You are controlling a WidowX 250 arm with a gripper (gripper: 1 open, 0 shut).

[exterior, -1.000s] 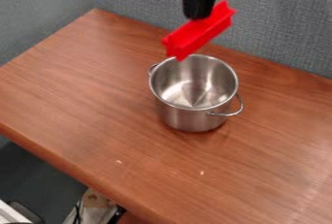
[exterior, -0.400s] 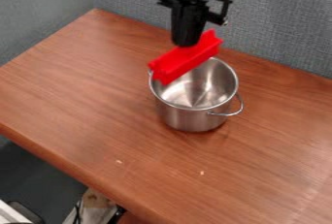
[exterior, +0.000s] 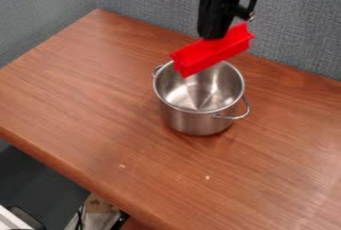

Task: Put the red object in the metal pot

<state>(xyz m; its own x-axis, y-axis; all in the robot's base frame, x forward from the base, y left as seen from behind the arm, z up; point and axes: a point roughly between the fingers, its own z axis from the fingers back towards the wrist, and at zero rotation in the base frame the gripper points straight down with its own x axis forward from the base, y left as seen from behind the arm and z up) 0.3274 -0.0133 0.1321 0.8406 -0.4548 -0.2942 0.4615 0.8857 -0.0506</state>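
Observation:
The red object (exterior: 213,52), a bright red elongated block, hangs tilted just above the far rim of the metal pot (exterior: 200,97), its lower left end over the pot's mouth. My black gripper (exterior: 228,27) comes down from the top of the view and is shut on the block near its middle. The pot stands upright near the middle of the wooden table, shiny inside with nothing in it, one small loop handle showing at its right side.
The brown wooden table (exterior: 94,85) runs from the upper left to the lower right, with its front edge dropping off at the lower left. A grey wall (exterior: 54,5) stands behind it. Floor clutter shows below the table's edge.
The gripper has shifted to the right with the red object and rolled, so the block now lies flatter over the pot's far rim.

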